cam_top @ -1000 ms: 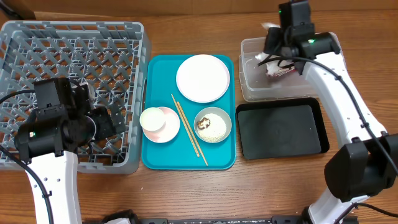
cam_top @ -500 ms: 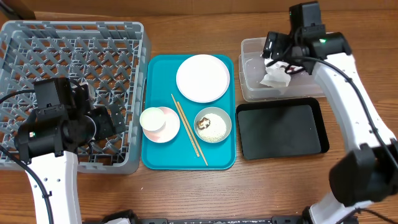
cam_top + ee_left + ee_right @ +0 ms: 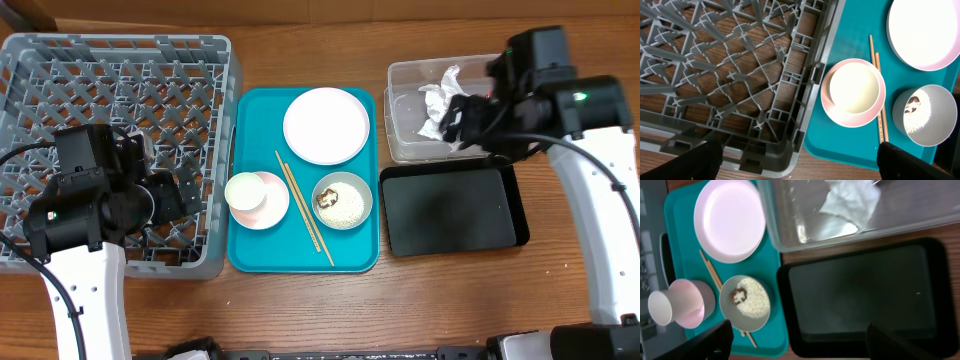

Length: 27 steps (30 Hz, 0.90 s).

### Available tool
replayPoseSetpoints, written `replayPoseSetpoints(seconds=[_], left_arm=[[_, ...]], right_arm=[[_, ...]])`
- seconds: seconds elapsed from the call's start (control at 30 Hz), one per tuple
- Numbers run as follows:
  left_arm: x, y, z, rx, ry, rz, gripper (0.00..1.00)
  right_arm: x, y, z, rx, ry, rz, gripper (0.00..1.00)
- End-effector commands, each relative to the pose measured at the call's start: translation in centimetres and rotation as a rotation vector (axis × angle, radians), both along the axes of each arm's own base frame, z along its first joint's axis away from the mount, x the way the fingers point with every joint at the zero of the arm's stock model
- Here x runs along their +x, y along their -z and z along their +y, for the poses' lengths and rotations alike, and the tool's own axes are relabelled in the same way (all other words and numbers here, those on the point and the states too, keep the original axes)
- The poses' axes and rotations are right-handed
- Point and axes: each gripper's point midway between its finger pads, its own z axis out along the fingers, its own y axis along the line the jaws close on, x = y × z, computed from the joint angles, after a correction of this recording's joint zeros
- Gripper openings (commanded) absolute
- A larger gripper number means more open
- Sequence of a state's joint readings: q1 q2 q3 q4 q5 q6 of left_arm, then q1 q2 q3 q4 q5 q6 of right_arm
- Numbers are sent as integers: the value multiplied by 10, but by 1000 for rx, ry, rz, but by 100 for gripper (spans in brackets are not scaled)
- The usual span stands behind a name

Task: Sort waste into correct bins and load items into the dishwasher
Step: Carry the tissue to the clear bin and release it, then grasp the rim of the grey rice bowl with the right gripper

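The crumpled white napkin lies in the clear tub, also seen in the right wrist view. My right gripper is open and empty, above the tub's near edge and the black tray. On the teal tray sit the white plate, the white cup on the pink saucer, the grey bowl with rice and brown bits, and two chopsticks. My left gripper is open over the grey dish rack's near right corner. A bit of the red wrapper shows in the clear tub.
The dish rack holds nothing. The teal tray lies right beside it. The black tray holds nothing and sits just in front of the clear tub. Bare wooden table runs along the front edge.
My right gripper has let go of the napkin, which now lies in the clear tub, and has moved right and toward the front. The left arm has not moved.
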<state>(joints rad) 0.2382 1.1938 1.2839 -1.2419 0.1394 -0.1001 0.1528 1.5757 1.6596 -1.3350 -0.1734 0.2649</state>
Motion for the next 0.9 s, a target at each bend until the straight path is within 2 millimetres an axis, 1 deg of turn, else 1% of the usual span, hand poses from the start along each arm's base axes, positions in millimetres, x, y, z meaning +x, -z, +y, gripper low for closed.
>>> replayPoseSetpoints(seconds=[0.0, 0.03, 0.07, 0.13, 0.2, 0.23, 0.3, 0.4, 0.5, 0.57, 0.67, 0.7, 0.8, 0.83, 0.87], left_arm=[[3, -1, 0, 2, 26, -4, 100], [3, -1, 0, 1, 25, -5, 100], [4, -1, 0, 2, 25, -8, 100], [4, -1, 0, 3, 25, -10, 100], [4, -1, 0, 2, 25, -11, 100], [4, -1, 0, 2, 25, -11, 100], [4, -1, -1, -1, 26, -12, 100], [4, -1, -1, -5, 27, -11, 100], [4, -1, -1, -5, 27, -11, 100], [4, -1, -1, -5, 27, -11, 100], [4, -1, -1, -5, 27, -11, 100], [4, -1, -1, -5, 27, -11, 100], [4, -1, -1, -5, 27, -10, 100], [4, -1, -1, -5, 27, -10, 100], [4, -1, -1, -5, 27, -10, 100]], right_arm=[[-20, 0, 33, 39, -104, -21, 86], [-24, 2, 44, 42, -138, -34, 86], [-33, 7, 69, 41, -232, -54, 86], [-45, 17, 95, 29, -345, -63, 86], [-53, 26, 114, 24, -406, -65, 84], [-59, 34, 129, 25, -452, -70, 83], [-66, 48, 149, 11, -511, -86, 77], [-71, 69, 171, -22, -569, -110, 71], [-71, 92, 188, -46, -601, -123, 64], [-69, 104, 195, -47, -611, -124, 59], [-64, 125, 204, -55, -621, -106, 57], [-63, 135, 208, -60, -626, -94, 55], [-65, 157, 217, -56, -647, -52, 52], [-68, 168, 220, -57, -656, -27, 50], [-69, 173, 221, -62, -660, -19, 48]])
